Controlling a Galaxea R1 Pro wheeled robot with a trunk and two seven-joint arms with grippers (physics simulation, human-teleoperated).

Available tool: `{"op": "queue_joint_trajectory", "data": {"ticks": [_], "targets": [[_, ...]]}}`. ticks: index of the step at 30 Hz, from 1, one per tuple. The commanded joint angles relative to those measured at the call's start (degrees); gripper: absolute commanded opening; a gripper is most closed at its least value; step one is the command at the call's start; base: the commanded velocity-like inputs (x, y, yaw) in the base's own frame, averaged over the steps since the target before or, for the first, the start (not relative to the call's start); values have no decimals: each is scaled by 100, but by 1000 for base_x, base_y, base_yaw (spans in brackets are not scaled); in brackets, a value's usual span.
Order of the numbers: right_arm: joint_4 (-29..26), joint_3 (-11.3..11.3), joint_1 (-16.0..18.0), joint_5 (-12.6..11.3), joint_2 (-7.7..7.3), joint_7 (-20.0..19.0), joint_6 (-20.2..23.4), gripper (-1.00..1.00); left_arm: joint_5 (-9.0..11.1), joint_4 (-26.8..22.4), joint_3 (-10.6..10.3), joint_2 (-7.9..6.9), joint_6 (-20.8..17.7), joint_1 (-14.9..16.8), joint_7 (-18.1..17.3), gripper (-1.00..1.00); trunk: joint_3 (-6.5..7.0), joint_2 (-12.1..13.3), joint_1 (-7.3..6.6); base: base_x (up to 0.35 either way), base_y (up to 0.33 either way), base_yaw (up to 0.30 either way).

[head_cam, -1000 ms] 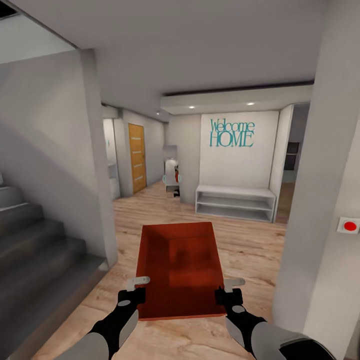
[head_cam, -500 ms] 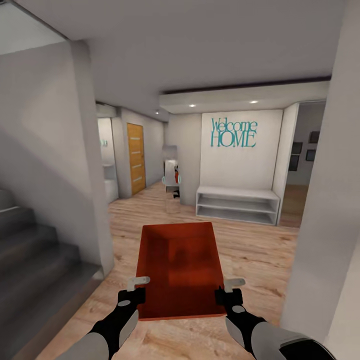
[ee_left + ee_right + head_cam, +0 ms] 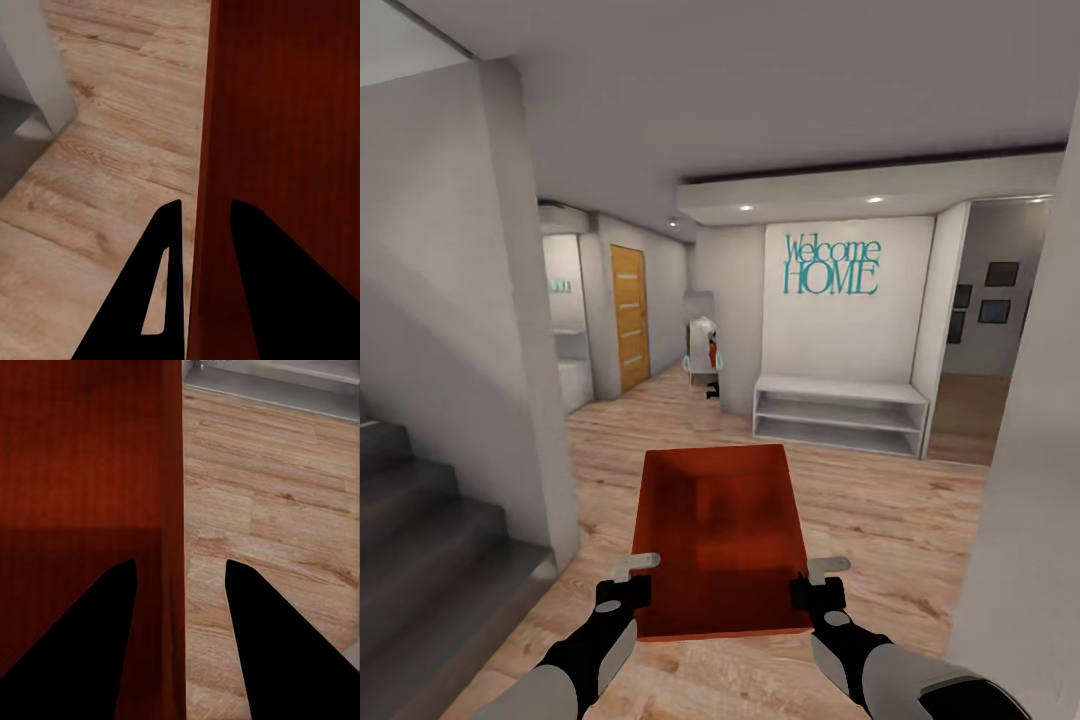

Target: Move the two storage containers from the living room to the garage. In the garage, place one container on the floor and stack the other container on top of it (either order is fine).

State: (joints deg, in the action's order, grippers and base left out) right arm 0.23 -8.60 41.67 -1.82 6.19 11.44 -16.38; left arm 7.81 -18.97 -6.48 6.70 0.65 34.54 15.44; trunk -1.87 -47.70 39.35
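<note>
One storage container [image 3: 720,540], an orange-red topless box, hangs level in front of me above light wood planks, its long side pointing ahead. My left gripper [image 3: 643,568] is shut on the left wall near the box's near corner. The right gripper [image 3: 815,572] is shut on the right wall opposite it. In the left wrist view the dark fingers of the left gripper [image 3: 204,206] straddle the thin wall of the container [image 3: 285,150]. In the right wrist view the right gripper [image 3: 180,564] straddles the container [image 3: 82,457] wall the same way. This is an indoor hallway.
Grey stairs [image 3: 420,520] and a grey pillar [image 3: 510,350] stand close on the left. A pale wall [image 3: 1030,500] is close on the right. Ahead are a white shelf bench [image 3: 840,410] under a "Welcome HOME" sign [image 3: 830,265], an orange door [image 3: 628,315] and wood floor [image 3: 880,520].
The whole view has shifted: stairs and pillar slid left, the right wall with its red button slid out, and a doorway opened at the right. Box and grippers keep their places in the picture.
</note>
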Motion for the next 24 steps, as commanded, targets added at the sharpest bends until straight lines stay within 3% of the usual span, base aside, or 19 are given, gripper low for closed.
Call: {"op": "queue_joint_trajectory", "data": {"ticks": [1,24], "targets": [[-242,429,8,156,5,-11,-515,-100,62,8,16,-409,5,0,66,-100,-10,-8,5,322,0,0],[-251,429,8,162,5,-11,-515,-100,62,-1,15,-475,5,0,73,-100,-10,-8,5,322,0,0]]}}
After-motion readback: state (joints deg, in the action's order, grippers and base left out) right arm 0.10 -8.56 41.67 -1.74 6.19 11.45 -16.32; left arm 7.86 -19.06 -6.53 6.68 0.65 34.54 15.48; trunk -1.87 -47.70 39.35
